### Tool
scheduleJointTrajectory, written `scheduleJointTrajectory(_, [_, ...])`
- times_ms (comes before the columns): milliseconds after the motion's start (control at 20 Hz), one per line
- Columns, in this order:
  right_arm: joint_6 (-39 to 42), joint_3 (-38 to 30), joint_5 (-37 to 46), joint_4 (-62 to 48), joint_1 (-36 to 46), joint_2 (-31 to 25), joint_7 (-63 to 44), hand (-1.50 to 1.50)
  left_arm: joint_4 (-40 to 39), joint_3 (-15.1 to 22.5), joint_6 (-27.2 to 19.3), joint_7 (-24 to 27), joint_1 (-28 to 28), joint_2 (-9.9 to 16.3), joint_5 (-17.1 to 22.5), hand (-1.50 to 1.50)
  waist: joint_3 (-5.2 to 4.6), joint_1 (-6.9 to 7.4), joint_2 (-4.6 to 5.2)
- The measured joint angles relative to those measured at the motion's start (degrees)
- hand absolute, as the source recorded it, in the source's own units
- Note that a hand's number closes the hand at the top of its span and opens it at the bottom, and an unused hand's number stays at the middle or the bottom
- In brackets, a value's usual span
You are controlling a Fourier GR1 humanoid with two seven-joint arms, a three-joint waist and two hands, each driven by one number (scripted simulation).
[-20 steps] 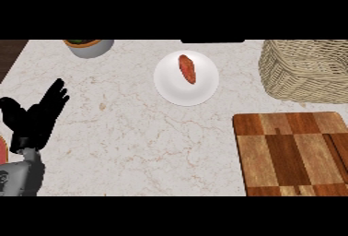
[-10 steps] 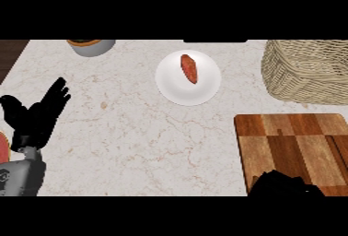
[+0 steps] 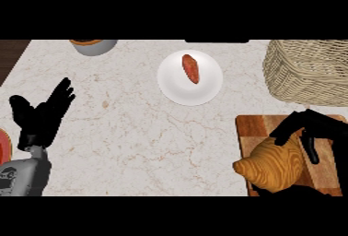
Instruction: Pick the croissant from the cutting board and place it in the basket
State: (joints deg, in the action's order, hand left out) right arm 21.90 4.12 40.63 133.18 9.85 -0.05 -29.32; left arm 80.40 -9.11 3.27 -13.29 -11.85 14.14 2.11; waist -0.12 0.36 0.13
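A golden-brown croissant (image 3: 272,169) hangs over the wooden cutting board (image 3: 255,127) at the lower right. My right hand (image 3: 311,130) is curled over its upper right side, fingers draped down across it. The woven wicker basket (image 3: 309,69) stands just beyond the board at the upper right, apart from the hand. At the left edge my left hand (image 3: 43,118) rests open with fingers up and holds nothing.
A white plate (image 3: 178,87) carrying an orange-red oblong food item (image 3: 191,68) sits at top centre, left of the basket. A grey bowl (image 3: 94,47) stands at the top left. Something red (image 3: 3,144) shows at the left edge beside my left forearm.
My right hand has risen from the lower edge onto the cutting board, and the croissant now shows in its grasp. The left hand has shifted slightly to the right.
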Motion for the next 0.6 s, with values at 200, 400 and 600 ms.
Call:
scheduleJointTrajectory(200, [2.6, -8.3, -2.7, -3.5, 13.4, -2.8, -6.6, 1.50, -0.2, 0.0, 0.2, -0.2, -0.6, 0.0, 0.1, 0.00, 0.02, 0.02, -0.08])
scheduleJointTrajectory(400, [2.6, -16.7, -4.8, -11.1, 21.0, -8.9, -6.0, 1.50, 0.2, -0.6, 0.4, -1.4, -1.4, 0.5, 0.5, 0.00, 0.07, 0.00, -0.05])
scheduleJointTrajectory(600, [1.1, -23.1, -6.5, -20.4, 25.3, -14.7, -2.1, 1.50, -0.2, -1.3, 1.3, -0.2, -0.4, 0.9, 1.0, 0.00, 0.10, 0.02, -0.02])
